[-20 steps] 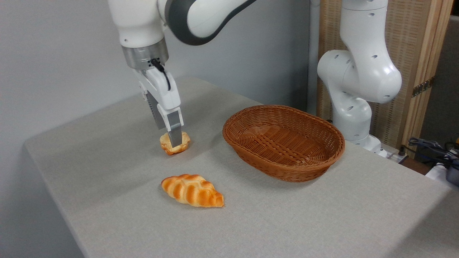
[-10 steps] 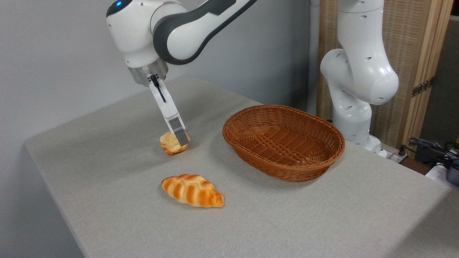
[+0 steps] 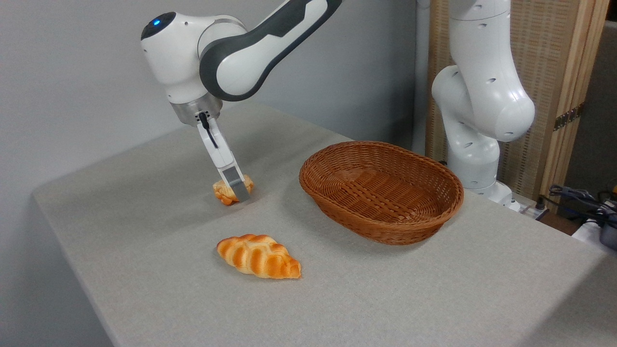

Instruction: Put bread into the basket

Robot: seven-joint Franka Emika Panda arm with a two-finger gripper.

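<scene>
Once the two-finger gripper [image 3: 235, 189] pinches the small pale-yellow lumpy bun [image 3: 232, 188], lift straight, then carry toward three o'clock over the oval brown wicker basket [image 3: 381, 190].

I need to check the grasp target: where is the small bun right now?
The bun sits on the table left of the basket and behind the braided loaf, with the gripper down around it.

bread [image 3: 226, 191]: pale yellow, orange-brown | loaf [image 3: 258, 256]: golden-orange stripes | basket [image 3: 381, 190]: brown woven | table [image 3: 434, 289]: grey
</scene>
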